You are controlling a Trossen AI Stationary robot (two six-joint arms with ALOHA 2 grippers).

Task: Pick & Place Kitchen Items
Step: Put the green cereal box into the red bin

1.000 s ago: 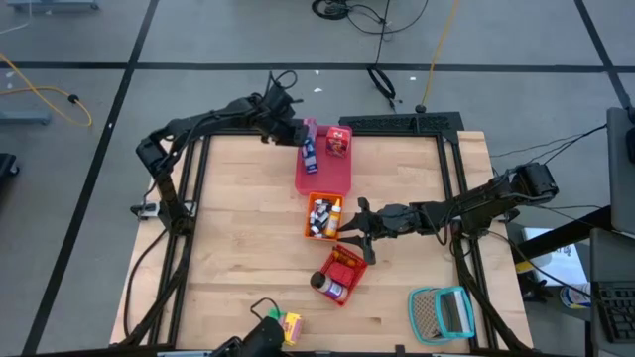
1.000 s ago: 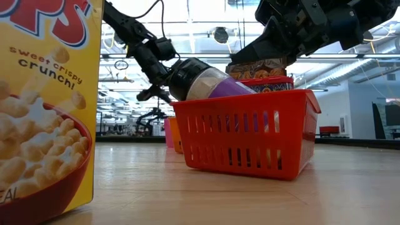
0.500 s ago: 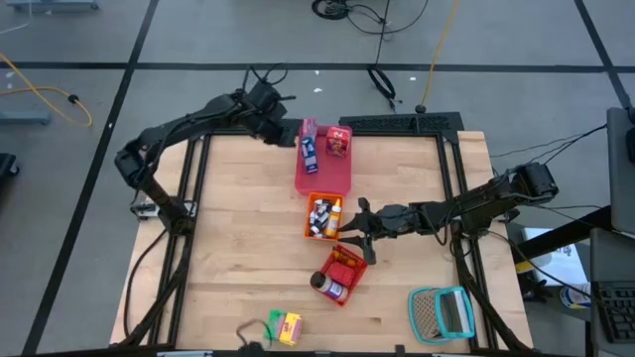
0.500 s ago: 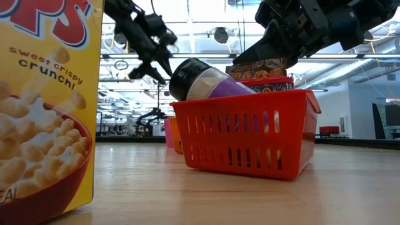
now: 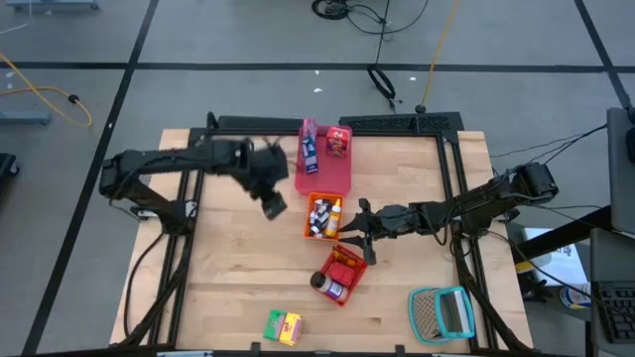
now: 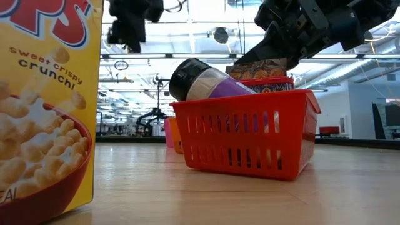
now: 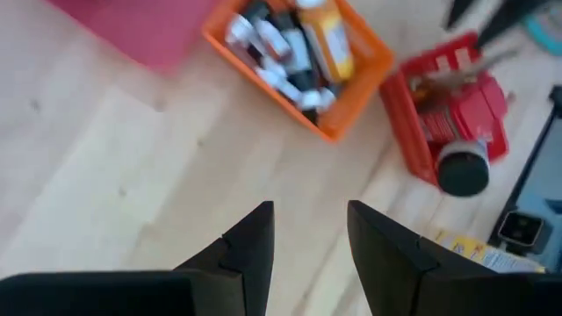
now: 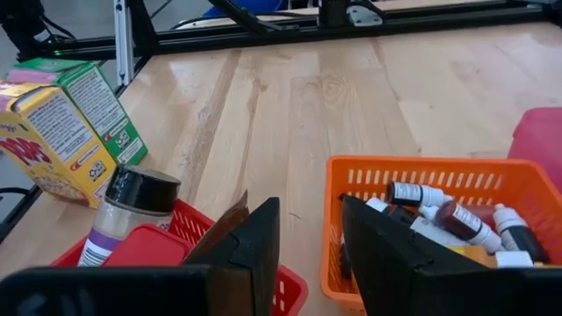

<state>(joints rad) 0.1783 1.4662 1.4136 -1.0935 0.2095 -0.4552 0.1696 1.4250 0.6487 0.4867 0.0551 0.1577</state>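
My left gripper (image 5: 275,205) (image 7: 309,237) hovers open over bare wood, left of the orange basket (image 5: 311,230) of tiny bottles (image 7: 279,53). My right gripper (image 5: 357,234) (image 8: 307,246) stands open between the orange basket and the red basket (image 5: 349,288), with nothing between its fingers. The red basket holds a dark-lidded jar (image 6: 203,80) lying against its rim and a red container (image 8: 145,246). A blue carton (image 5: 310,150) and a red carton (image 5: 339,142) stand in the pink tray (image 5: 327,177). Yellow and green cartons (image 5: 285,325) stand at the near edge.
A teal-framed mesh item (image 5: 444,312) lies at the near right corner. A dark metal frame (image 5: 189,213) borders the table on both sides and at the far edge. Bare wood (image 5: 238,268) stretches left of the baskets.
My left gripper has left the far edge beside the pink tray and swung toward the table's near side and up, ending over bare wood left of the orange basket. The cartons in the pink tray stay where they were. My right arm has kept still.
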